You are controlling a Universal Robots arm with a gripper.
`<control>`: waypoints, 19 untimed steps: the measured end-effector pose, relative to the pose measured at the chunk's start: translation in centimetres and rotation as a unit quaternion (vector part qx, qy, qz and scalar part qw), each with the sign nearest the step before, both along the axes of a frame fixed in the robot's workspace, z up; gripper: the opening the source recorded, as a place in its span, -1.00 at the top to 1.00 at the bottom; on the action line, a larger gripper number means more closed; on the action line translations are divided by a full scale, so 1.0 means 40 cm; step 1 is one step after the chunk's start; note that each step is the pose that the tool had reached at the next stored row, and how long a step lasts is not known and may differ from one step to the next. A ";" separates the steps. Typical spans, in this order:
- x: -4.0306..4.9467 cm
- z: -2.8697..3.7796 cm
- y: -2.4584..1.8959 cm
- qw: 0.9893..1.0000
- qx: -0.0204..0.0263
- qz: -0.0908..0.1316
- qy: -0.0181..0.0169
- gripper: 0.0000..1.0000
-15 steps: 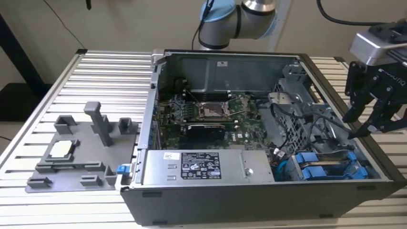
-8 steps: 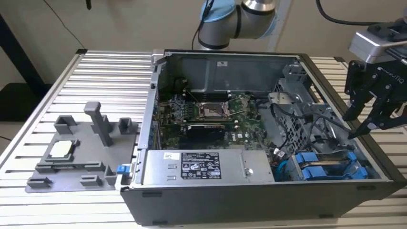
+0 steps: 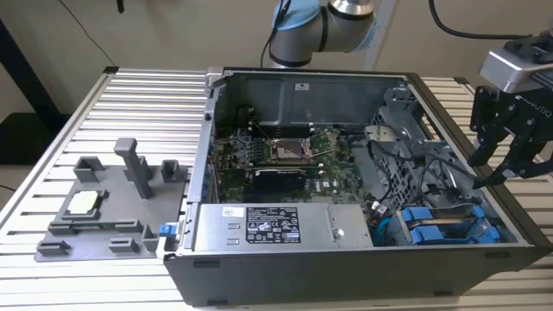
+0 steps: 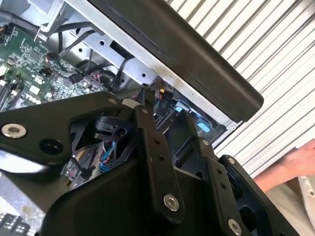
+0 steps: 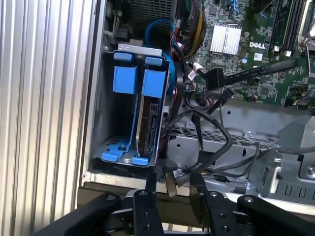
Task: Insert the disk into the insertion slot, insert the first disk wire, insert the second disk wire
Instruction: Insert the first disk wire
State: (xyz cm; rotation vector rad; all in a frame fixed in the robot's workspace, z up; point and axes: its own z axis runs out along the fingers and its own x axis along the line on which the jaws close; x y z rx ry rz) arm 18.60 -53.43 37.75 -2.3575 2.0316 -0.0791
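The disk (image 5: pixel 147 125) stands edge-on in the drive cage, its silver body framed by a bright blue carrier. A second blue carrier (image 5: pixel 123 81) sits right beside it in the same cage. In the exterior view both blue fronts (image 3: pixel 441 227) show at the case's near right corner. My gripper (image 3: pixel 494 179) hangs above the case's right wall, just over the cage, open and holding nothing. In the first wrist view its fingers (image 5: pixel 150 186) straddle the case rim. A loose black wire connector (image 5: pixel 214 77) lies over the board, and more black wires (image 5: pixel 211 142) loop beside the cage.
The open computer case (image 3: pixel 346 272) lies on a slatted metal table (image 3: pixel 138 110). Inside are the motherboard (image 3: pixel 276 152) and a labelled power supply (image 3: pixel 272 223). A grey fixture (image 3: pixel 103 207) sits to the exterior view's left. A person's hand (image 4: pixel 295 167) is near the case's outer side.
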 end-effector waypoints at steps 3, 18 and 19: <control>0.004 -0.001 0.000 1.000 0.000 0.004 0.000 0.18; 0.014 -0.014 0.000 1.000 -0.002 0.018 0.004 0.18; 0.014 -0.015 0.000 1.000 -0.003 0.018 0.005 0.18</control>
